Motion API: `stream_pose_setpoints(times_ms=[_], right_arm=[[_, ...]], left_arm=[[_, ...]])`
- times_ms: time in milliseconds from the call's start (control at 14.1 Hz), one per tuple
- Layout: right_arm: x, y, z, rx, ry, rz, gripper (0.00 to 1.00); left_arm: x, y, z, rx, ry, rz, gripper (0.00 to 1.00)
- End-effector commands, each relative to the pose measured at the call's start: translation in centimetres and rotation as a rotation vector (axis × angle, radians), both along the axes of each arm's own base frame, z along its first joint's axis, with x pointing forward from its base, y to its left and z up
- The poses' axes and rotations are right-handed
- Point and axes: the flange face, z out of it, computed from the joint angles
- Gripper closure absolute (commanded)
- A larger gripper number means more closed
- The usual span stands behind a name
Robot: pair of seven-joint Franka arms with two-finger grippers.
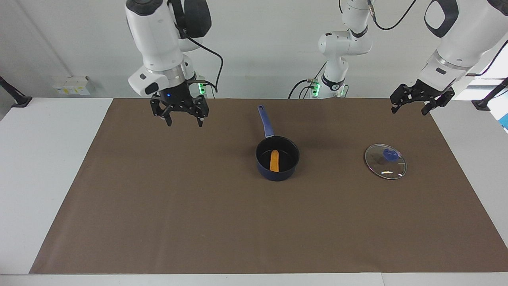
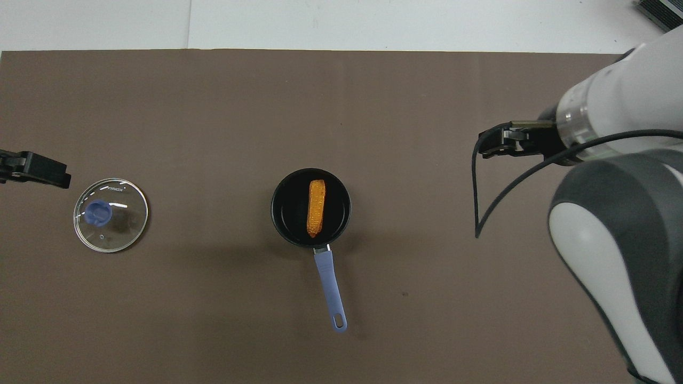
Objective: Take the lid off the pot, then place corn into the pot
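The small orange-yellow corn cob is lying inside the dark navy-blue saucepan at mid-frame in the facing view. It looks light, stiff and bumpy; a pinch across its middle should hold. The clear glass lid with a blue knob, at right of centre, looks fragile and slippery; its knob is the handhold. Its white lettering is unreadable. The right gripper, upper left, and the left gripper, upper right, are hanging with fingers apart, empty.

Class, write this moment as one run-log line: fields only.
lid: on mat, off pot | corn: in pot | right gripper: raised, open, empty | left gripper: raised, open, empty
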Motion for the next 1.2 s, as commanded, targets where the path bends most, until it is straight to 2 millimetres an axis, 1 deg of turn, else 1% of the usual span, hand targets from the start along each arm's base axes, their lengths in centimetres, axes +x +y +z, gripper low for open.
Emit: stream_pose_setpoints(times_ms=[0, 142, 283, 354, 496, 566, 637, 708, 850, 1133], right_arm=[[-1.6, -3.2, 2.2, -0.004, 0.008, -0.014, 0.00], [-2.7, -5.4, 3.8, 0.002, 0.009, -0.039, 0.00], [-4.4, -7.1, 6.2, 0.008, -0.018, -0.063, 0.00], [-5.0, -7.9, 7.1, 0.010, -0.031, -0.075, 0.00], [-6.1, -9.6, 8.0, 0.008, -0.022, -0.093, 0.00], [-6.6, -10.2, 8.3, 0.005, -0.020, -0.071, 0.00], [-7.0, -11.0, 8.2, 0.003, -0.008, -0.043, 0.00], [-7.2, -11.2, 7.2, 0.001, 0.016, -0.011, 0.00], [-7.2, -11.3, 4.6, -0.003, 0.062, 0.048, 0.00], [-6.9, -11.3, 4.4, -0.013, 0.045, 0.062, 0.00]], left_arm=[[-0.5, 0.1, 0.6, -0.009, -0.001, -0.006, 0.00], [-0.5, 0.1, 0.6, -0.009, -0.001, -0.006, 0.00], [-0.5, 0.1, 0.6, -0.009, -0.001, -0.006, 0.00], [-0.4, 0.1, 0.5, -0.009, 0.000, -0.006, 0.00], [-0.4, 0.1, 0.5, -0.009, 0.000, -0.006, 0.00], [-0.4, 0.1, 0.5, -0.009, 0.000, -0.006, 0.00], [-0.4, 0.1, 0.5, -0.009, 0.000, -0.006, 0.00], [-0.4, 0.1, 0.5, -0.009, 0.000, -0.006, 0.00], [-0.5, 0.1, 0.6, -0.009, -0.001, -0.006, 0.00], [-0.4, 0.1, 0.4, -0.009, 0.002, -0.006, 0.00]])
